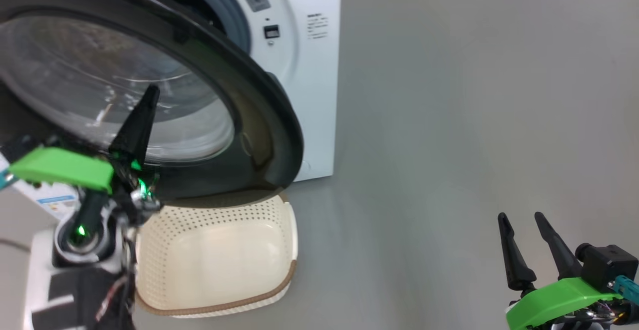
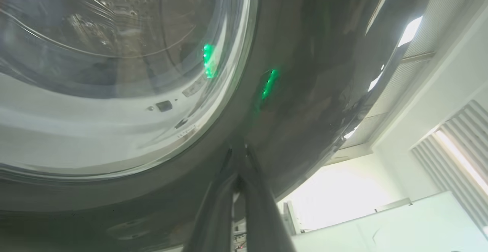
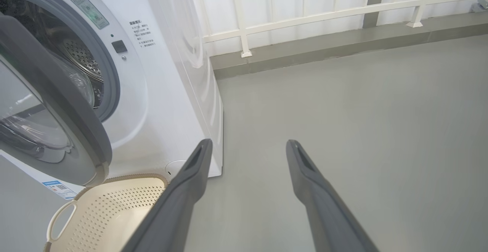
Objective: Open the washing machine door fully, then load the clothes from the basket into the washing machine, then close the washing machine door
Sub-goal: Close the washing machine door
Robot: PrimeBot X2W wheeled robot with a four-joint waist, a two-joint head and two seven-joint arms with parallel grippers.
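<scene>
Door: the door (image 1: 259, 120) stands partly swung out from the washer (image 1: 309, 70), its glass bowl facing the head camera; in the right wrist view its grey inner rim (image 3: 57, 92) hangs over the basket's far end.
Left tool: the left tool (image 1: 145, 115) is clenched, fingers pressed together, tip against the outer face of the door by the lower edge of the window; in the left wrist view the fingers (image 2: 244, 191) meet on the glossy black ring with nothing between them.
Right tool: the right tool (image 1: 529, 245) is released, fingers spread, low over bare floor (image 1: 449, 145), well apart from the washer.
Basket: the basket (image 1: 219, 260) sits on the floor just before the washer, partly under the door.
Clothes: none visible in the part of the basket that shows (the rest is hidden by the door and arm), and I cannot tell whether they are in the drum.
Step, judged: the left tool looks to be pushing the door, most likely to close it.
Risk: the closed tip may skid on the slick curved surface, so the push is lost.
Risk: the arm or the door's lower edge may catch the basket rim and shove it.
Risk: a push near the window, not the rim, may leave the latch unengaged.
</scene>
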